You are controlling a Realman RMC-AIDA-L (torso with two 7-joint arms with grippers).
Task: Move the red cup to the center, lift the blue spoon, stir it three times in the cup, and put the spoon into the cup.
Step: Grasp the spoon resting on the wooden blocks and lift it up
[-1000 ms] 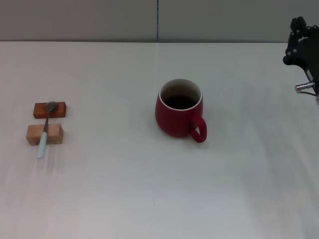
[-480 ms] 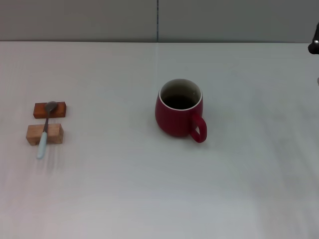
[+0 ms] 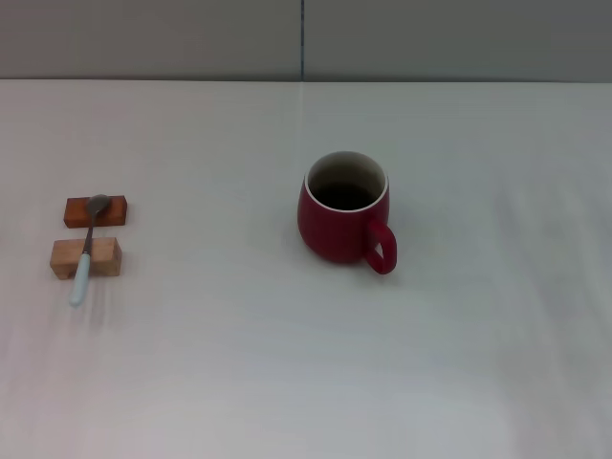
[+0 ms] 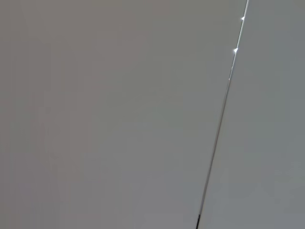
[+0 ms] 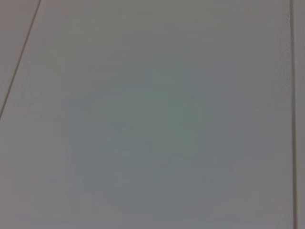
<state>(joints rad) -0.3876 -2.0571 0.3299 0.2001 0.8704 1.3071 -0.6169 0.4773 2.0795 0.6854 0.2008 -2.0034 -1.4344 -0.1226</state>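
The red cup [image 3: 342, 212] stands upright near the middle of the white table, its loop handle [image 3: 381, 249] turned toward the front right. The blue spoon [image 3: 84, 256] lies at the left, its grey bowl resting on a reddish wooden block [image 3: 96, 211] and its pale blue handle across a lighter wooden block [image 3: 86, 257]. Neither gripper shows in any view. Both wrist views show only plain grey wall panels.
The white table [image 3: 306, 363] spreads wide around the cup and blocks. A grey wall [image 3: 191, 38] runs along the table's far edge, with a vertical seam [image 3: 303, 38] at its middle.
My right gripper, seen at the far right edge a second ago, has moved out of the head view to the right. The cup and spoon have not moved.
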